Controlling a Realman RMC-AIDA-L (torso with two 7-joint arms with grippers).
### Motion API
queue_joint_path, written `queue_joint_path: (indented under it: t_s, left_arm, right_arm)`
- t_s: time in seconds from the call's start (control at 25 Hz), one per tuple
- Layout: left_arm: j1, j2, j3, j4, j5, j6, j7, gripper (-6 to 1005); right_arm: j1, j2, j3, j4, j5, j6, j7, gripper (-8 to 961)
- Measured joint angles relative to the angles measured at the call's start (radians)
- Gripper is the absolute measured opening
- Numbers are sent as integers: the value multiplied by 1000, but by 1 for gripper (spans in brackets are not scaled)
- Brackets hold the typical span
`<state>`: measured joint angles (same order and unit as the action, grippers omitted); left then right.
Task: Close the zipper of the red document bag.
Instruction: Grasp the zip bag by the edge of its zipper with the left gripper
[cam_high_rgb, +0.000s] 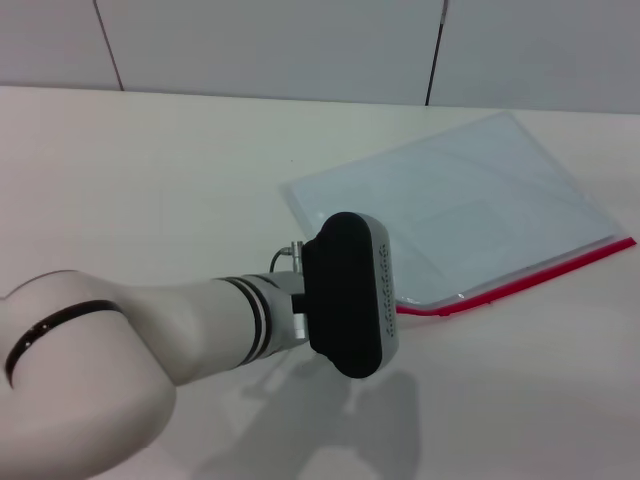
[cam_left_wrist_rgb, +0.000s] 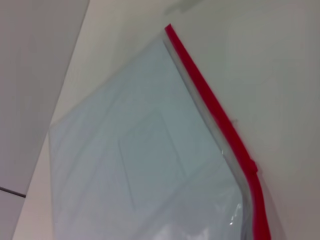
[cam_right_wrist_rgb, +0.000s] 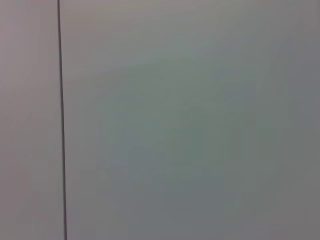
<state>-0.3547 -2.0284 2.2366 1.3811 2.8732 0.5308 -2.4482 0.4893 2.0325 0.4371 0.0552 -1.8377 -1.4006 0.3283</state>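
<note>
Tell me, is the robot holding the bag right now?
It cannot be told. The left arm is over the near corner of the bag, by the zipper, and hides its own gripper. The right arm is not in view.

A plain pale grey wall panel (cam_right_wrist_rgb: 190, 125) fills the view, crossed by one thin dark vertical seam (cam_right_wrist_rgb: 61, 120).

Translucent pale-blue red document bag (cam_high_rgb: 470, 195) flat; zipper (cam_high_rgb: 530, 278) along near edge

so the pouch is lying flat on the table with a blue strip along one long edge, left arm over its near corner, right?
Not blue: the zipper strip along the red document bag is bright red, as the head view shows. The rest holds.
</note>
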Motion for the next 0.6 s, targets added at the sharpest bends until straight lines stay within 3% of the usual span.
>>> queue_joint_path:
  t_s: [0.4,0.6]
  left_arm:
    - [-14,0,5,-116,0,-204,0,601]
    - [-36,-1,10,-170,-1,-239,-4,593]
  right_arm:
    - [0,0,0,1,0,0,0,831]
    - [2,0,0,2,0,0,0,830]
